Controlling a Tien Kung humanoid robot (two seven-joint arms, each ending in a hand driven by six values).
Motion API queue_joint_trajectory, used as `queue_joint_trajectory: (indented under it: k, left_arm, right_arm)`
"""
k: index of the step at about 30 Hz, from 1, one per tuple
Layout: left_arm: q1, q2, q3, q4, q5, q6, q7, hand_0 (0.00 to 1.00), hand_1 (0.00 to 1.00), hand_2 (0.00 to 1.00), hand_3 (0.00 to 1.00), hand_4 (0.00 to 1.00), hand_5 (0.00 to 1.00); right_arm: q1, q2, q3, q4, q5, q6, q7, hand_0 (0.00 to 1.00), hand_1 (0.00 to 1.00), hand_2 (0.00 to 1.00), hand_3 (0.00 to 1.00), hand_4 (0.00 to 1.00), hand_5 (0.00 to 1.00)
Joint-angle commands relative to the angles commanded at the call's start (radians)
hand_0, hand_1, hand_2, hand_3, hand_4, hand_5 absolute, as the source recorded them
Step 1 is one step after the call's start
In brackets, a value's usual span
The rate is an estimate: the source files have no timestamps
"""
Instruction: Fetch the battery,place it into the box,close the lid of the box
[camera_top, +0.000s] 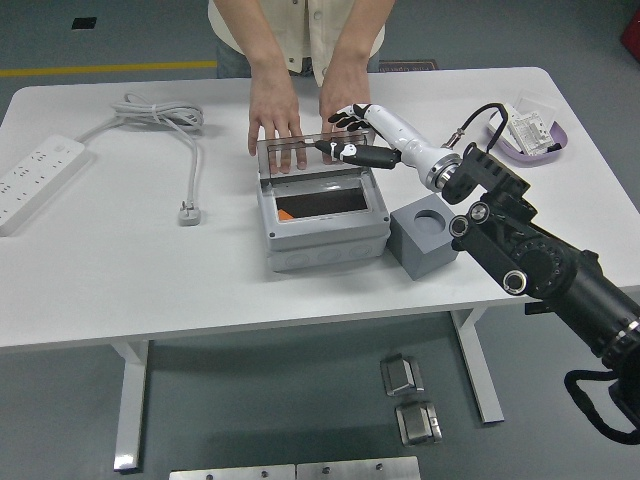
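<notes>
The grey box (322, 236) stands mid-table with its clear lid (298, 160) raised upright at the back. Inside, at the left, lies an orange battery (285, 214). My right hand (341, 134), white with black fingers, is at the right part of the lid's top edge. Its thumb is in front of the lid, its other fingers are spread behind, and it holds nothing. A person at the far side rests both hands (273, 112) flat on the table just behind the lid. My left arm is out of view.
A grey cube with a round hole (426, 235) sits right of the box, under my forearm. A purple tray (528, 137) lies at the far right. A white power strip (35, 178) with its cable (163, 118) and plug (188, 212) occupies the left.
</notes>
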Motion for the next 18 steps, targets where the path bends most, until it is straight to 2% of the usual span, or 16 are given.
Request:
queue_joint_trajectory:
  k: [18]
  left_arm:
    - [0.006,-0.005,-0.005,0.0,-0.002,0.001,0.001,0.623,0.671,0.667,0.702,0.69,0.185]
  right_arm:
    - [-0.028,-0.036,-0.03,0.089,-0.019,0.008,-0.027,0.818,0.745,0.786,0.795,0.951,0.815]
